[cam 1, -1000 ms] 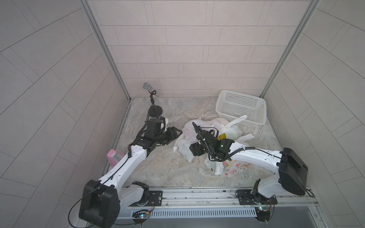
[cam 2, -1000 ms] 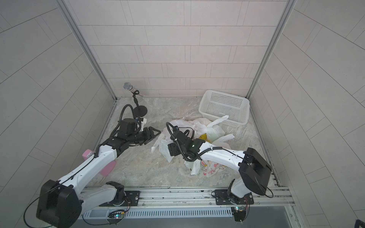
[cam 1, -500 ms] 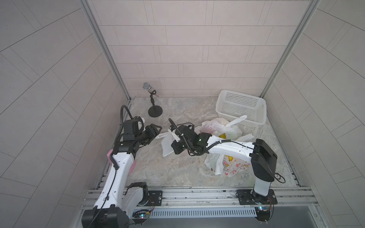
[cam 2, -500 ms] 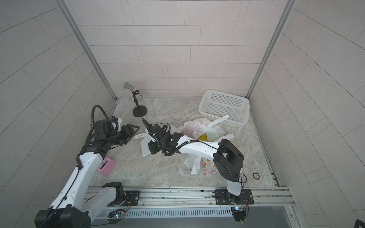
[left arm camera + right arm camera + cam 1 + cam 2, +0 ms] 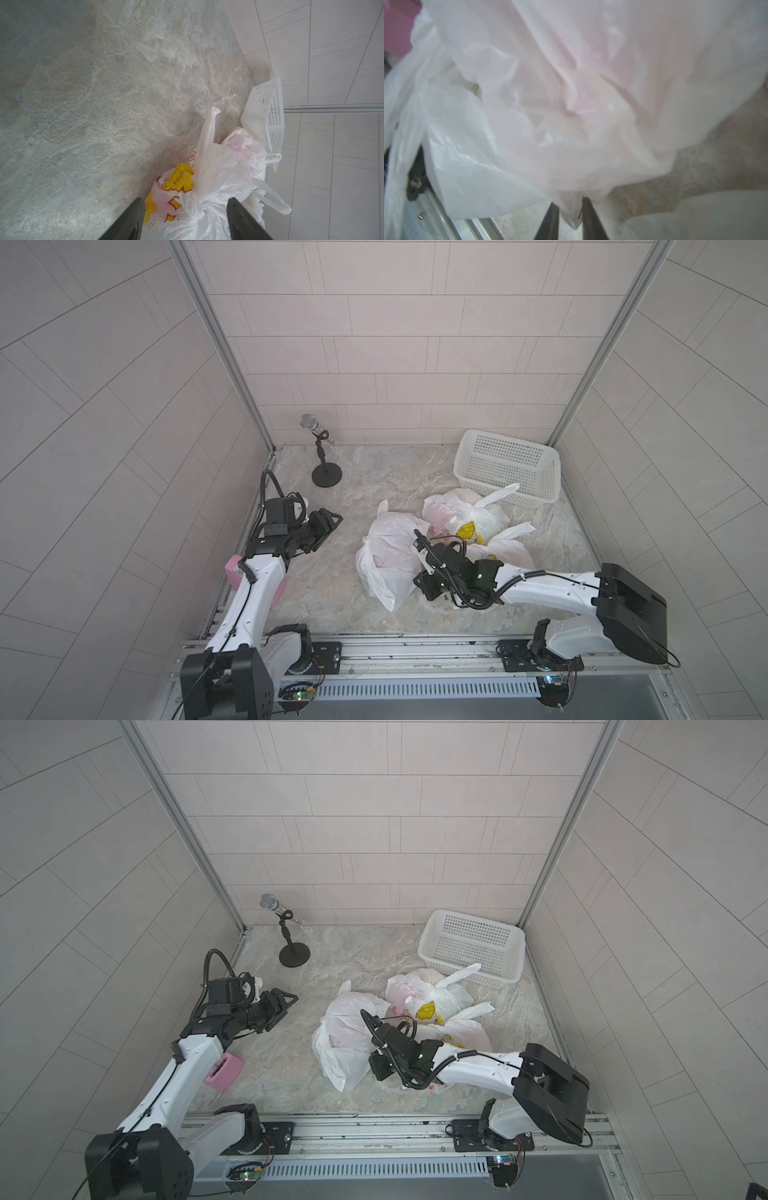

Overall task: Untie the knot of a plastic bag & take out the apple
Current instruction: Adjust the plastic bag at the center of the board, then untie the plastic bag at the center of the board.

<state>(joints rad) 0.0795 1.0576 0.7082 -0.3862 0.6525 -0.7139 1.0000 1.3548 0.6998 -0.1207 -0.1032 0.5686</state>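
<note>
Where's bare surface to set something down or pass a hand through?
Free: the back strip between the microphone stand and the basket; the middle gap between the left gripper and the bags; the front strip from the pink box to the front bag. Crowded: the right side, where bags, basket and right arm bunch together.

Soft, even light falls from above in both top views, bright on the pale wall tiles (image 5: 395, 344), with only faint shadows, as under the microphone stand (image 5: 327, 479). These views are sharp, and the tile lines stay straight toward the edges. In the left wrist view the floor (image 5: 124, 93) is crisp mid-frame and dims to grey-blue in one corner. In the right wrist view the plastic bag (image 5: 571, 93) fills the lens, washed out, smeared and out of focus.
</note>
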